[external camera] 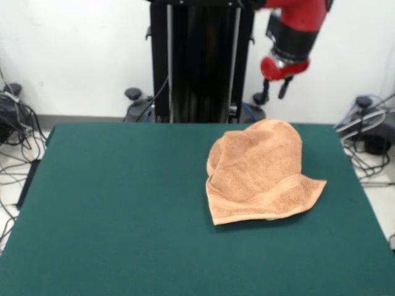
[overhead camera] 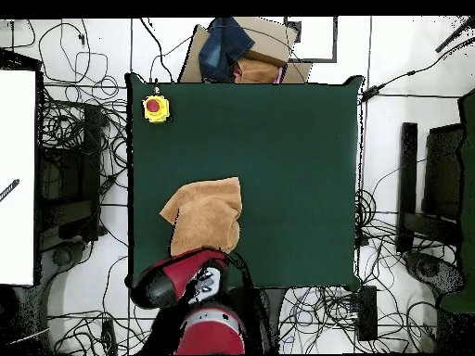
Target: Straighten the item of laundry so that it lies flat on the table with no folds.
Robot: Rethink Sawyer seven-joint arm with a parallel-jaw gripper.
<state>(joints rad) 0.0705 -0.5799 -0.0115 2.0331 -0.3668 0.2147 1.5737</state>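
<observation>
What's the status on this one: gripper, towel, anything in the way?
Gripper open, empty, raised above the table's far edge. Towel still bunched and folded over itself. Yellow button box at a corner, well clear.

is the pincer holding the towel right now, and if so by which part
Nothing is held. The pincer hangs open in the air above the table's far edge, apart from the towel.

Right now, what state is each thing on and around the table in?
Towel: crumpled, folded over itself, not flat, near the robot's edge of the table.
Gripper: open, empty, raised above the towel's far edge.
Table: bears the towel and a button box.
Button box: yellow with a red button, at a table corner, untouched.
</observation>
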